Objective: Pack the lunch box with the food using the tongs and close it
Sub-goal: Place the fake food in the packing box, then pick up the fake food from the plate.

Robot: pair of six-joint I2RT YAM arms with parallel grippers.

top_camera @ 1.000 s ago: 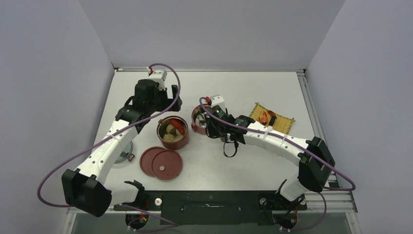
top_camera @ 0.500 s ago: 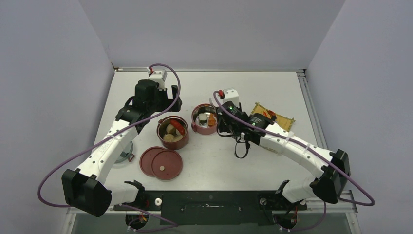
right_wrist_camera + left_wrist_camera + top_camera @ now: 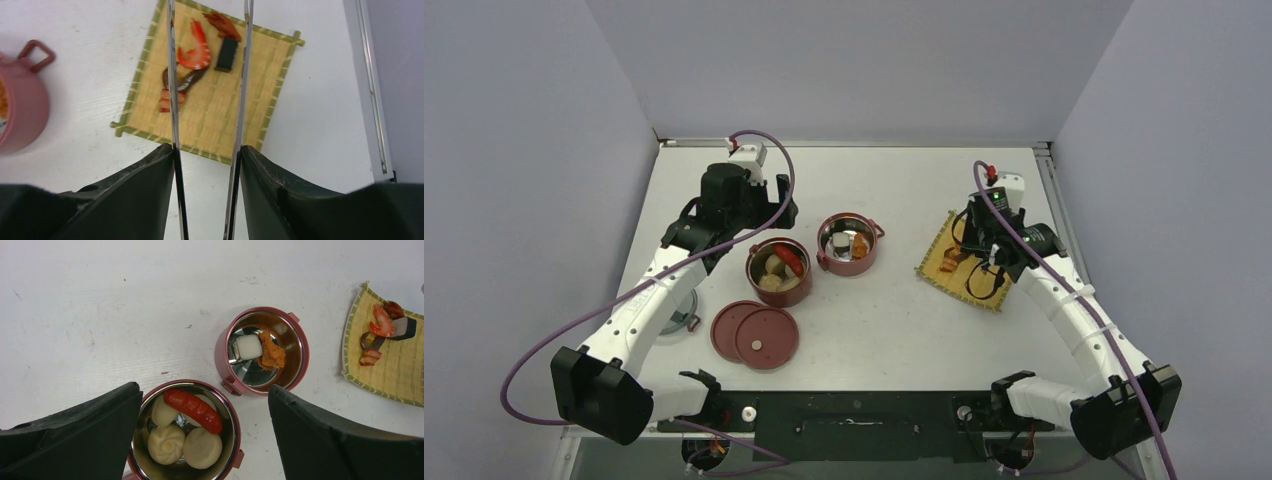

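Steel-lined, dark-red lunch box: two bowls, both uncovered, side by side at mid-table.

- We list in the left bowl four pale buns and a red sausage.
- In the right bowl we list a white cube and an orange fried piece.
- Two flat lids lie overlapping just in front of the left bowl, not yet fitted.

Change noted: a second ago the right arm hung over the right bowl. It has since swung away to the yellow woven mat, well to that bowl's right. We judge one delivery finished and the next pick-up begun.

Tongs: a slim silver pair, clamped between the fingers of the right gripper. Their arms are parted and carry nothing. In the wrist view a shrimp and a dark block lie between the arms on the mat.

Left gripper: spread wide and holding nothing. It hovers over the left bowl and has not moved.

Outstanding, in our estimate: several mat pieces, then stacking the bowls and fitting the lids.
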